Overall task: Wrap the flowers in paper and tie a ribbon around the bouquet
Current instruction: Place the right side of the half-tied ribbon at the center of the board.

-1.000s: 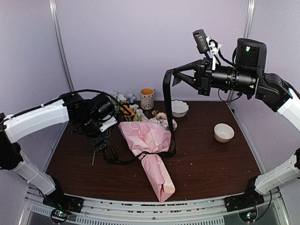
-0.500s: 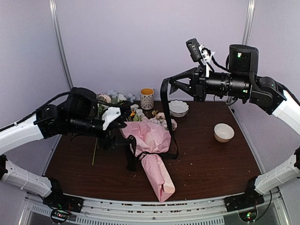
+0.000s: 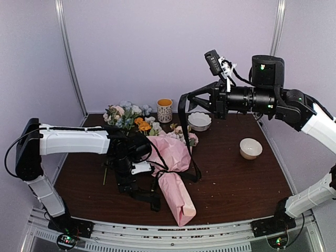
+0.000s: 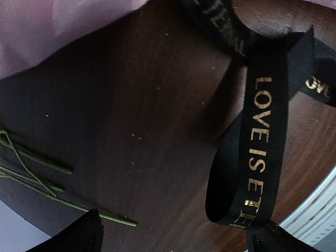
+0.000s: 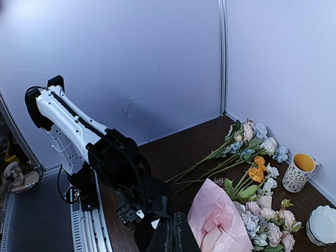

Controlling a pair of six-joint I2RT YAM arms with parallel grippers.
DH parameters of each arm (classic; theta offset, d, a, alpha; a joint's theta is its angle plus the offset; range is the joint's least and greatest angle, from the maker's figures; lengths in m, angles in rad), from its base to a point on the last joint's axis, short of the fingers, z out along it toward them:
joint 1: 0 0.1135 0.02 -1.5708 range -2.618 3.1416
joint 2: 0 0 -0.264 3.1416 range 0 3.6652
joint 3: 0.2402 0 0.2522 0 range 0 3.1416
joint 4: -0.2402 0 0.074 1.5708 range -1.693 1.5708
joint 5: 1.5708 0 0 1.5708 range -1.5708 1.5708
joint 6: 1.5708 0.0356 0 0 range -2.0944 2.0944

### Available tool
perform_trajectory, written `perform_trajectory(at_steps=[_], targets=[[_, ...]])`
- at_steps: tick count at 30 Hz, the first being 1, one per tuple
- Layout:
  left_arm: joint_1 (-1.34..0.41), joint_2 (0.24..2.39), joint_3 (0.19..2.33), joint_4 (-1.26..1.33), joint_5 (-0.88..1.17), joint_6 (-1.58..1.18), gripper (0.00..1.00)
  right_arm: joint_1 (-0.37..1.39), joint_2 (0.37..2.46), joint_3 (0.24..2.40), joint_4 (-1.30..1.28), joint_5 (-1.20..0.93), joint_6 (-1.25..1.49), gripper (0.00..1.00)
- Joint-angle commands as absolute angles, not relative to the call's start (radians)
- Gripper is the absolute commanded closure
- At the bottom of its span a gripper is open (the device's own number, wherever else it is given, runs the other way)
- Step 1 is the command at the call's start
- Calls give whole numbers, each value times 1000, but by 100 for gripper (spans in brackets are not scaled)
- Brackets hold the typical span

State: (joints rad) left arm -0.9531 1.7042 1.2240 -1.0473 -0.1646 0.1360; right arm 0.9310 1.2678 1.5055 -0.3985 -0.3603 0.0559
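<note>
Ribbon (image 4: 262, 152) end clamped in R pincer (image 3: 187, 97), raised; L pincer (image 4: 178, 237) – spread wide, nothing gripped – moving beside bouquet (image 3: 170, 157) just above worktop (image 3: 231, 178).

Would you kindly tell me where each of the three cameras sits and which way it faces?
Top external: high behind the robot, facing the table; left arm and right arm show.
Left wrist: low, looking down at the ribbon; left claw tips show.
Right wrist: raised, facing left arm and flowers; right claw shows.
Shared: pink paper.
</note>
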Motion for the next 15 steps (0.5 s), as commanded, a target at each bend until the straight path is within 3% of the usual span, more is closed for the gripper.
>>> perform_trajectory(at_steps=[1,10,15], targets=[[-962,1613,1234,-1095,-33,141,2,933,1259,1496,-378,-358,68,100],[-964,1433,1107,-763,401,264,2,933,1223,1450,-376,-332,67,100],[-950,1335,1062,-644,348,190,2,932,1241,1398,-430,-273,67,100]])
